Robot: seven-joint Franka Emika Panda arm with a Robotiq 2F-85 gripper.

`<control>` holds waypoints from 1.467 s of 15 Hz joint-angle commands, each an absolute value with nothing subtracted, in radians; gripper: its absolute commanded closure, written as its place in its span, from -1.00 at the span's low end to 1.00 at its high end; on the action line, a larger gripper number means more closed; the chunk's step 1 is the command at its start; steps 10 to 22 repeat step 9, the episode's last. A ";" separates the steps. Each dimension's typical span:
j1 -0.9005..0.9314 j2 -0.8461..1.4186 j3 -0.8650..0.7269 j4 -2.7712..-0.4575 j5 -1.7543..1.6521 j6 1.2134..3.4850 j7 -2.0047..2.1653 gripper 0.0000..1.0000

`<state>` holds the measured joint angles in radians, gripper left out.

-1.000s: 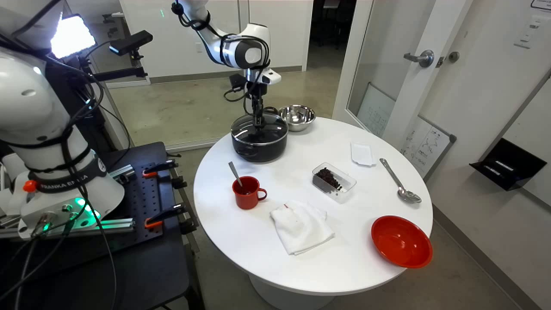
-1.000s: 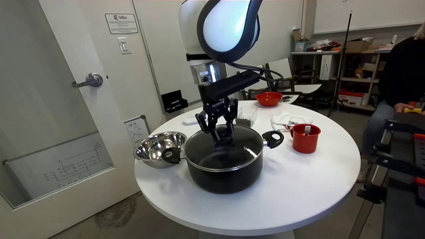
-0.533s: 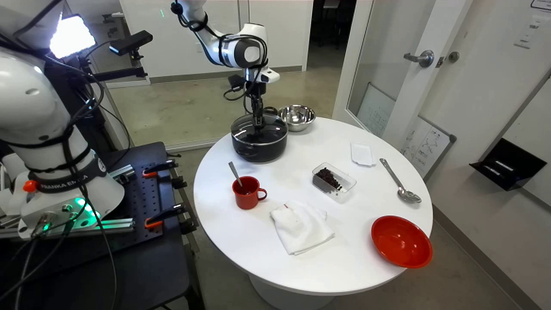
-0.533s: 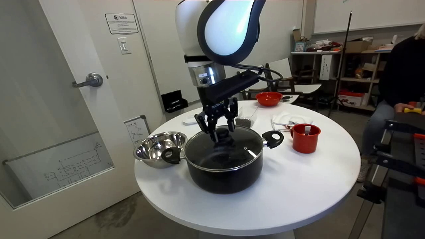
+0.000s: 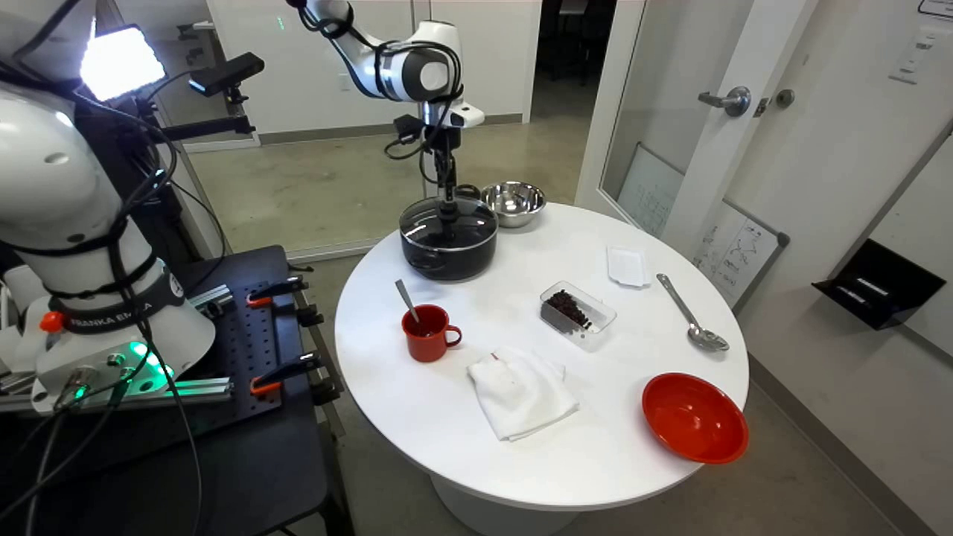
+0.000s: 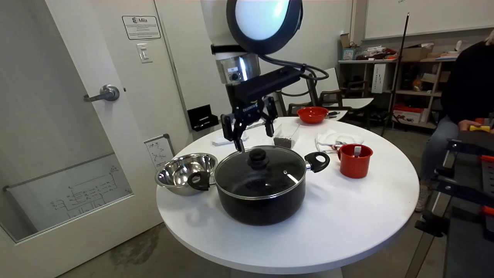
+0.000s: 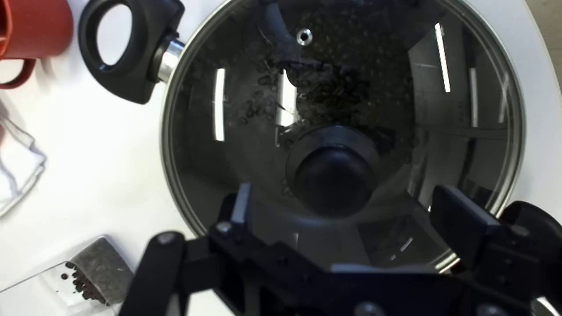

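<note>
"What's biggest?"
"One round table (image 6: 347, 216), bearing one black pot (image 6: 262, 212) with one lid (image 6: 239, 177) on."
"Bowls?"
"Two: one red bowl (image 5: 692, 417), one steel bowl (image 6: 181, 170) beside the pot."
"Gripper (image 6: 254, 140)?"
"One, jaws wide apart, empty, just above the lid."
"Smaller?"
"One red mug (image 6: 355, 166); then one knob (image 7: 333, 180), central on the lid."

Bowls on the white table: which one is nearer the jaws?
The shiny metal mixing bowl, beside the lidded black pot beneath the open jaws; the red bowl sits farther off, across the table.
</note>
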<state>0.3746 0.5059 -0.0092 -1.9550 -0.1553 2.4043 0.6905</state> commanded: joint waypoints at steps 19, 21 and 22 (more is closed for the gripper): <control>0.180 0.146 0.045 -2.188 0.143 2.307 0.634 -1.00; 0.180 0.146 0.045 -2.188 0.143 2.307 0.634 -1.00; 0.180 0.146 0.045 -2.188 0.143 2.307 0.634 -1.00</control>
